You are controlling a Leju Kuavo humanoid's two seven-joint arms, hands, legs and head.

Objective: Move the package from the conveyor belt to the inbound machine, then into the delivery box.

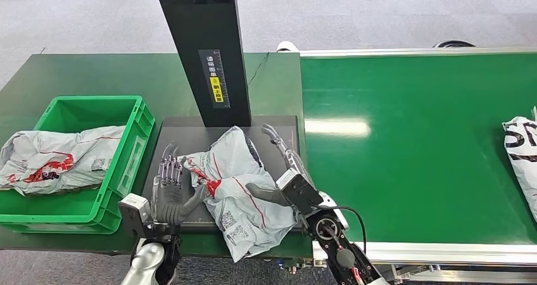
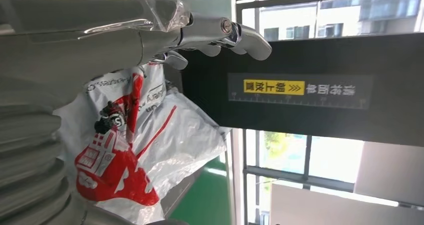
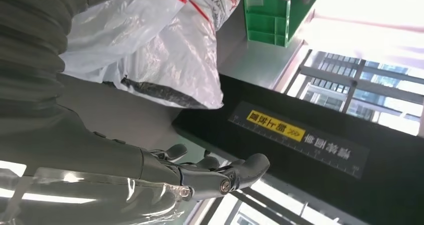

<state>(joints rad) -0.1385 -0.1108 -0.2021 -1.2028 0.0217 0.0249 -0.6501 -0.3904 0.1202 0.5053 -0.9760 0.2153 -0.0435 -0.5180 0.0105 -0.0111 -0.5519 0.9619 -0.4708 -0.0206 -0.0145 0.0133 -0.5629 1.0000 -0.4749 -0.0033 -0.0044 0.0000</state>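
Note:
The package [image 1: 237, 187], a crumpled grey-white mail bag with red print, lies on the dark scan plate [image 1: 183, 130] of the inbound machine, and its near end hangs over the plate's front edge. My left hand [image 1: 170, 185] stands at its left side, fingers straight and apart, thumb against the bag. At its right side, my right hand [image 1: 286, 171] has long straight fingers and a thumb resting on the bag. The left wrist view has the bag [image 2: 150, 150] beside the left hand [image 2: 125, 35]. In the right wrist view the bag [image 3: 160, 50] lies beyond the right hand [image 3: 150, 170].
The machine's black column [image 1: 202, 44] rises behind the plate. A green crate [image 1: 136, 145] at the left holds another mail bag [image 1: 57, 161]. The green conveyor belt [image 1: 411, 139] runs to the right, with a further bag [image 1: 522, 152] at its far right edge.

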